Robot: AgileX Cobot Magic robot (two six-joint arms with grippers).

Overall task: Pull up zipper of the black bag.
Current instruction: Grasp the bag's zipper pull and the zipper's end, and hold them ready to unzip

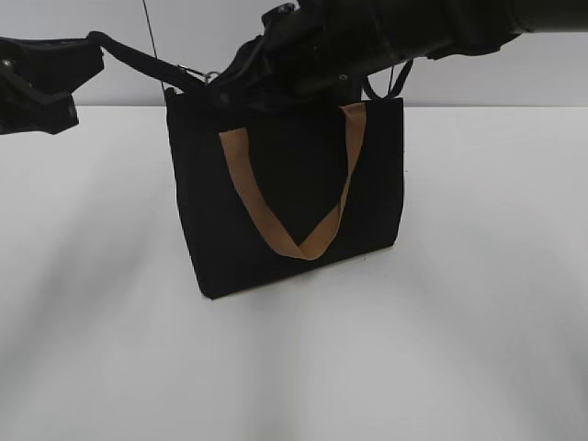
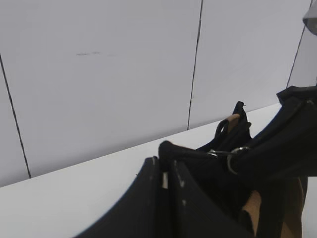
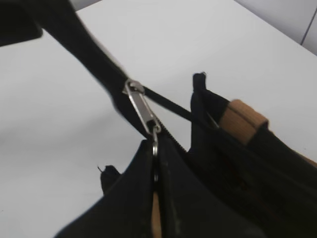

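Note:
The black bag (image 1: 276, 239) stands upright on the white table, one tan handle (image 1: 303, 241) hanging down its front. My left gripper (image 1: 90, 44) is shut on the end of a black strip (image 1: 147, 60) that runs taut from the bag's top left corner; the left wrist view shows its jaws (image 2: 166, 166) pinching that strip (image 2: 198, 151). My right gripper (image 1: 234, 83) sits over the bag's top left edge and hides the zip line there. In the right wrist view its jaws (image 3: 156, 148) are shut on the zipper's silver pull tab (image 3: 143, 109), which sits on the black strip (image 3: 74, 34).
The white table (image 1: 459, 349) stretches out around the bag. A pale panelled wall (image 2: 124, 74) rises behind it. The right arm (image 1: 432, 28) crosses above the bag's top. A second tan handle (image 3: 242, 119) lies across the bag's top.

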